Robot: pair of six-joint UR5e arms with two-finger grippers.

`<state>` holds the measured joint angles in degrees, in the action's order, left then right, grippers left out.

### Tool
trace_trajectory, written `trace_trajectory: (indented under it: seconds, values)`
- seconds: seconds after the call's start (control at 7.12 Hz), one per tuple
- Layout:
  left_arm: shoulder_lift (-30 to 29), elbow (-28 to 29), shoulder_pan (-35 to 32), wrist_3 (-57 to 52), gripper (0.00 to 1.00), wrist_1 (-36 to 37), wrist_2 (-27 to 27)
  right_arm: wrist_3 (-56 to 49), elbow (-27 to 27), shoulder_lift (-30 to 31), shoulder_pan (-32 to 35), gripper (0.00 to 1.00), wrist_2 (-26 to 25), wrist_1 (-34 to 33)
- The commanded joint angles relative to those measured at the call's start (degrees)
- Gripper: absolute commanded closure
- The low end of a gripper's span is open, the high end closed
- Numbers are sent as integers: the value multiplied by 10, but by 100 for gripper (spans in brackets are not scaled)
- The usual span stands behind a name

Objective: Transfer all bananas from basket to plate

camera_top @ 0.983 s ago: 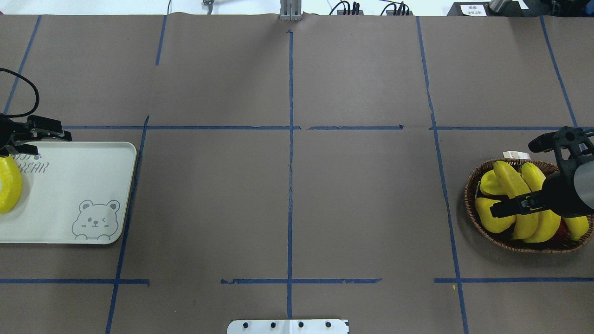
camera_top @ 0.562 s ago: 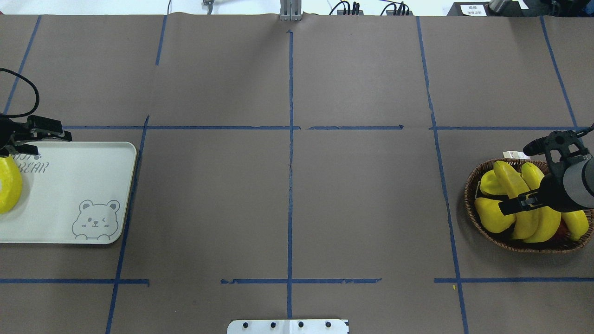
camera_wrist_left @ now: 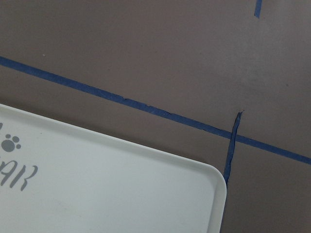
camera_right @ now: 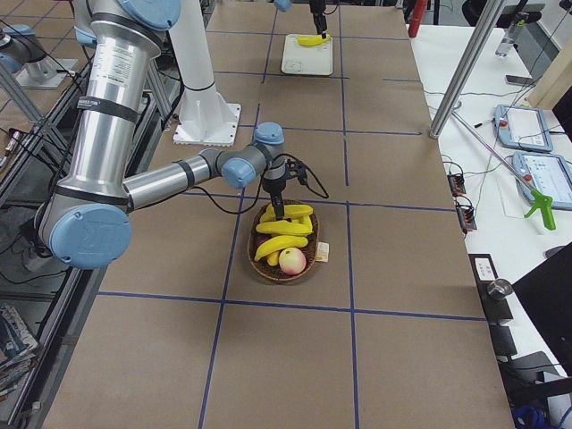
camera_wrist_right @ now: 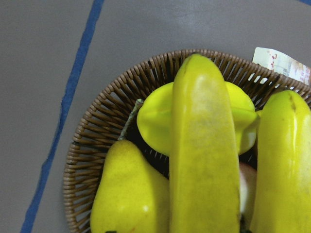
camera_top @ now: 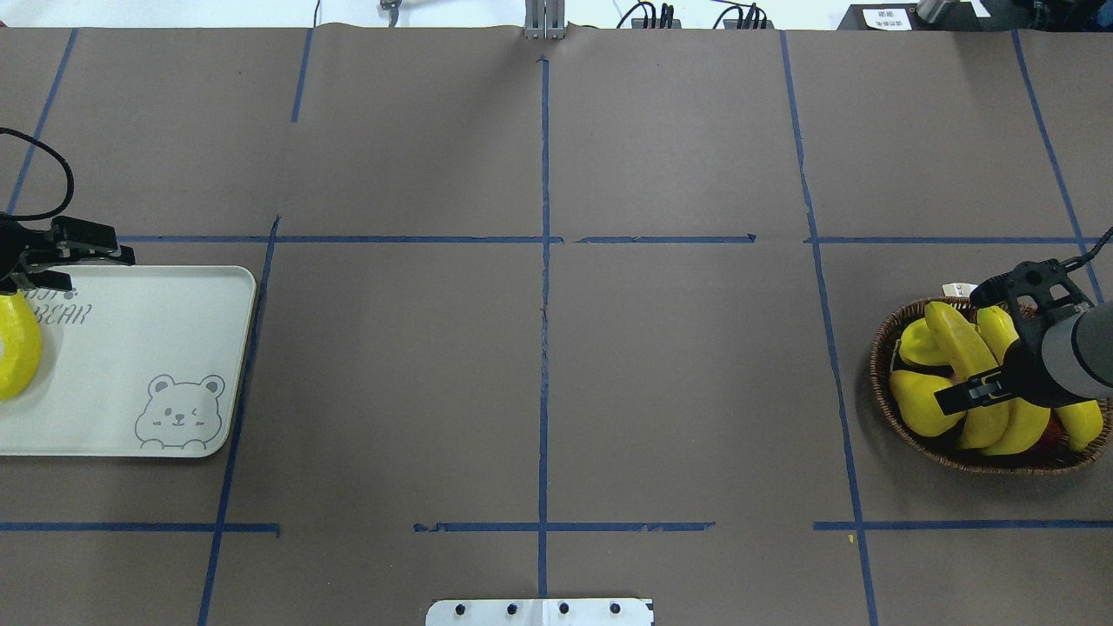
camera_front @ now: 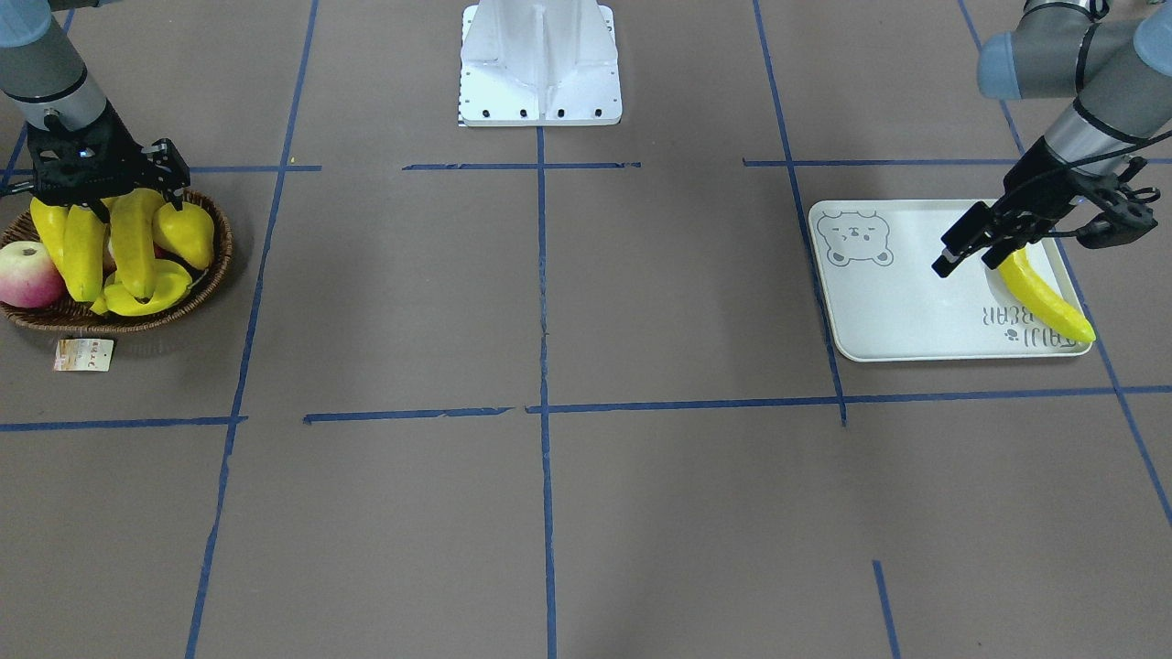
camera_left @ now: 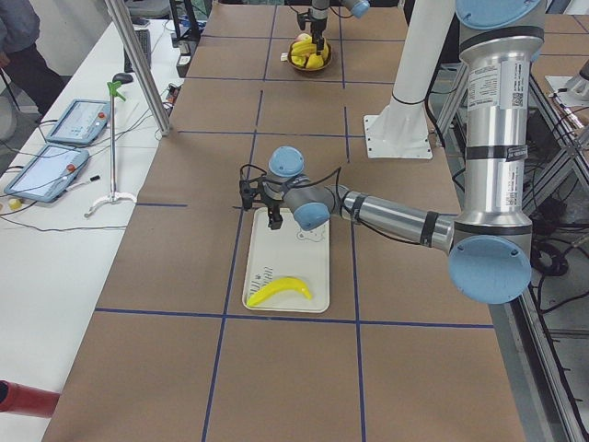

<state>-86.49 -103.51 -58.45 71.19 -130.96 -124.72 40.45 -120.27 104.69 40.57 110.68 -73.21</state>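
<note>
The wicker basket (camera_top: 880, 369) at the right holds three bananas (camera_top: 961, 343). My right gripper (camera_top: 972, 348) is open just above them, one finger on either side of the banana next to the pear. The right wrist view shows one banana (camera_wrist_right: 204, 145) dead centre and another (camera_wrist_right: 284, 160) to its right. The white bear plate (camera_top: 130, 330) at the left holds one banana (camera_top: 13, 348), which also shows in the front view (camera_front: 1044, 297). My left gripper (camera_top: 61, 258) is open and empty above the plate's far corner, clear of that banana.
The basket also holds a yellow pear (camera_wrist_right: 129, 194), a starfruit (camera_wrist_right: 153, 121) and an apple (camera_front: 27, 275). A paper tag (camera_front: 82, 355) lies beside it. The left wrist view shows the plate's corner (camera_wrist_left: 146, 184) and blue tape lines.
My right gripper has come lower over the basket, closer to the bananas, still open. The left arm and the banana on the plate have not moved.
</note>
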Motion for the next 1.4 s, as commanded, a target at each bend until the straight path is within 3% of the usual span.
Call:
trace_trajectory:
  seconds: [0.0, 0.28, 0.42, 0.7, 1.12, 1.26]
  values:
    - [0, 1, 0, 0, 0, 0, 0, 0, 6, -1, -2, 28, -1, 0]
    - [0, 1, 0, 0, 0, 0, 0, -5, 6, -6, -4, 72, 1, -6]
    - [0, 1, 0, 0, 0, 0, 0, -5, 6, -7, -3, 89, 2, -6]
    - [0, 1, 2, 0, 0, 0, 1, -5, -1, -8, 1, 99, 4, -4]
    - [-1, 0, 3, 0, 0, 0, 1, 2, -42, -13, 18, 100, 16, 1]
    - [-4, 0, 5, 1, 0, 0, 0, 6, -41, -43, 18, 99, 35, 0]
